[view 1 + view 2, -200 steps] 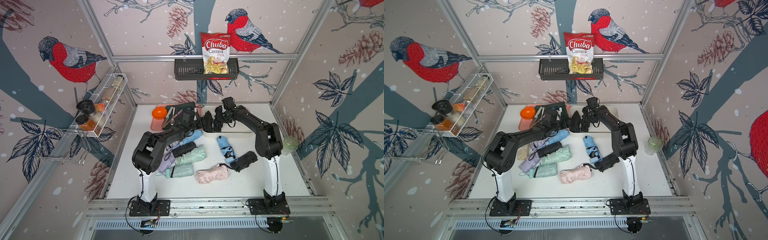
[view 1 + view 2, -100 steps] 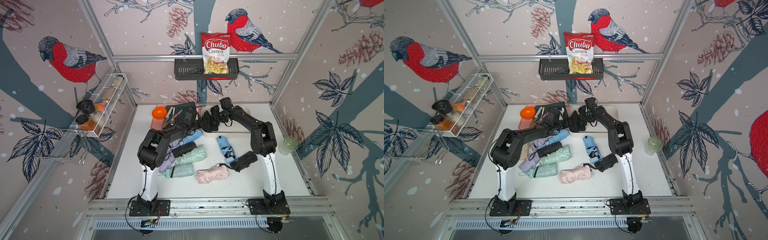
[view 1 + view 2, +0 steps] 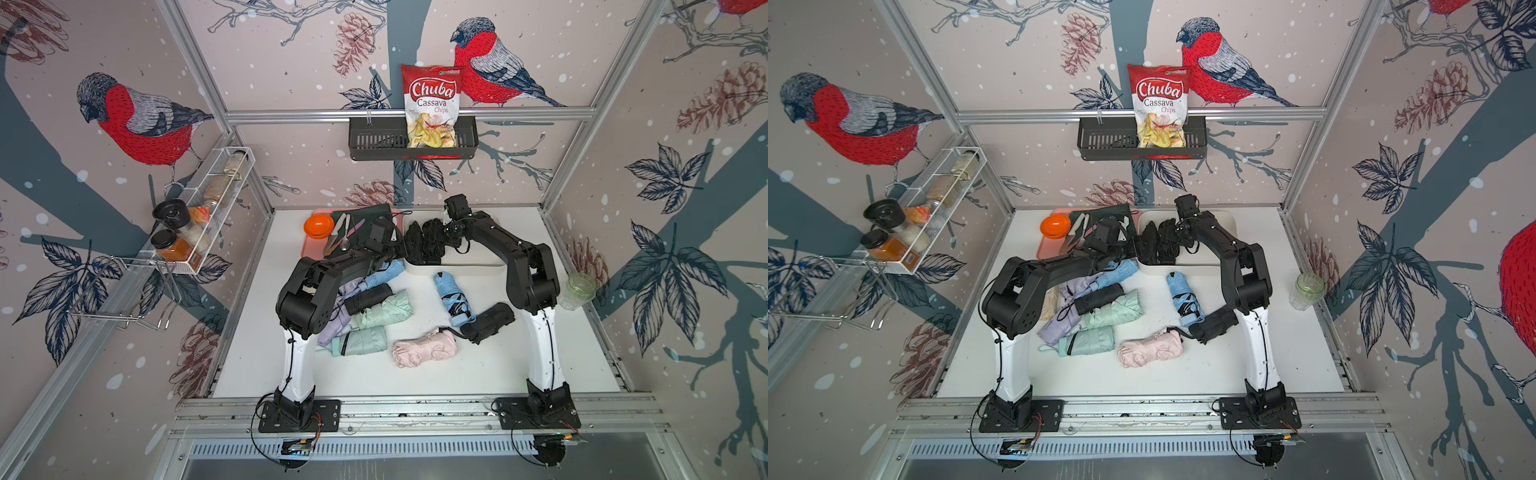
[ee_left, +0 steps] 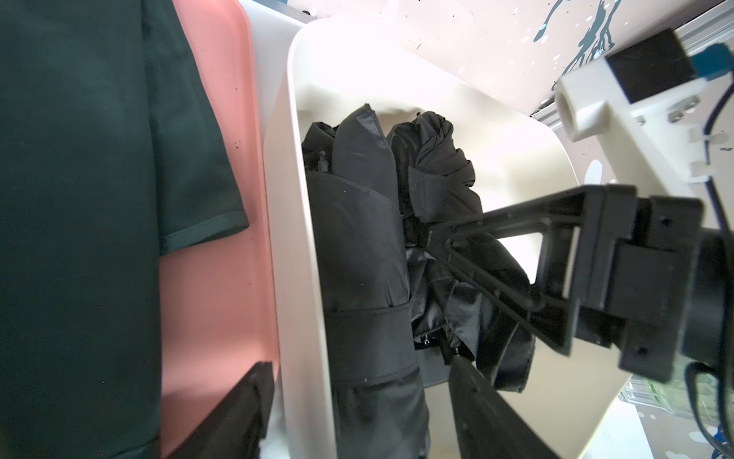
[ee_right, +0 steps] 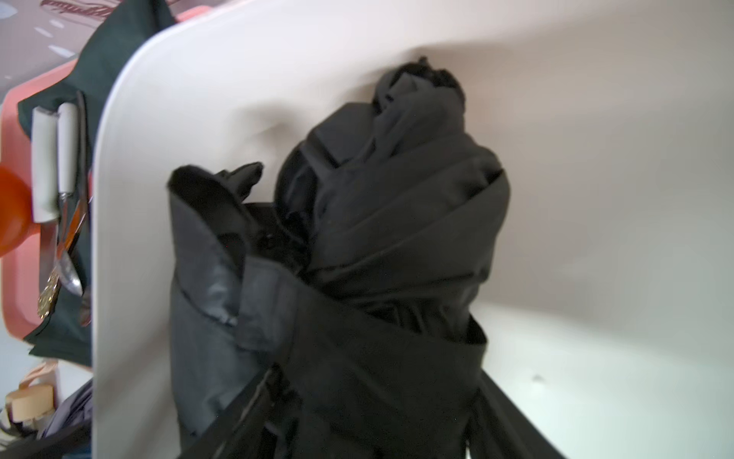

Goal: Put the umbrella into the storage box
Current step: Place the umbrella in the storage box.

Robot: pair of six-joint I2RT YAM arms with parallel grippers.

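One white table (image 3: 498, 374) carries everything; at its far edge stands the cream storage box (image 3: 457, 271), its left wall just beside the pink tray (image 3: 311, 253). In front of the box, between the two arms, loose folded umbrellas (image 3: 384, 309) lie scattered on the table — mint, lilac, pale blue, pink and black. Inside the box, at its left end, two folded black ones lie side by side and touching. The wall-side umbrella (image 4: 365, 258) runs along the left wall, and the black umbrella (image 4: 437, 171) lies just beside it, nearer the box's middle, bound by its strap. The right gripper (image 5: 373, 381) reaches into the box with its fingers (image 4: 516, 214) set wide on either side of the black umbrella — whether they touch it is too blurred to tell. The left gripper (image 4: 357, 361) hangs over the box's left wall, its fingers (image 4: 246, 409) spread wide. One finger is on the tray side of the wall and one is inside the box, and they grip nothing.
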